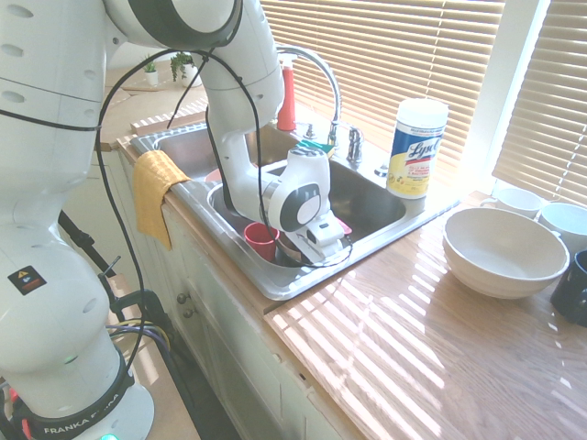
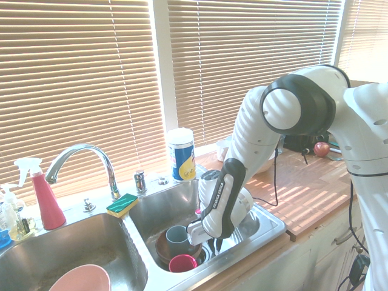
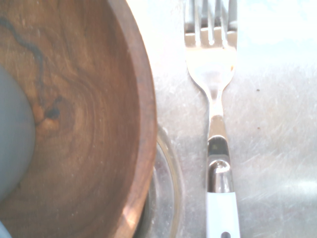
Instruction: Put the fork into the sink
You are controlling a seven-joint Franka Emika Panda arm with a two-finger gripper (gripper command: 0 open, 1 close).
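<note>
The fork (image 3: 214, 74), with silver tines and a white handle, shows in the wrist view close over the scratched steel floor of the sink (image 1: 240, 260), beside a brown wooden bowl (image 3: 89, 124). No exterior view shows whether it is held or lying there. My gripper (image 2: 212, 247) reaches down low into the right basin of the sink (image 2: 267, 225), just right of the wooden bowl (image 2: 162, 250), which holds a grey-blue mug (image 2: 177, 235). A red cup (image 1: 261, 238) stands at the basin's front.
The curved faucet (image 1: 321, 73) arches over the left basin, with a green-yellow sponge (image 2: 122, 204) in front of its base. A pink bowl (image 2: 79, 280) lies in the left basin. A yellow cloth (image 1: 154, 188) hangs over the rim. A wipes canister (image 1: 417, 147) and a white bowl (image 1: 504, 249) stand on the counter.
</note>
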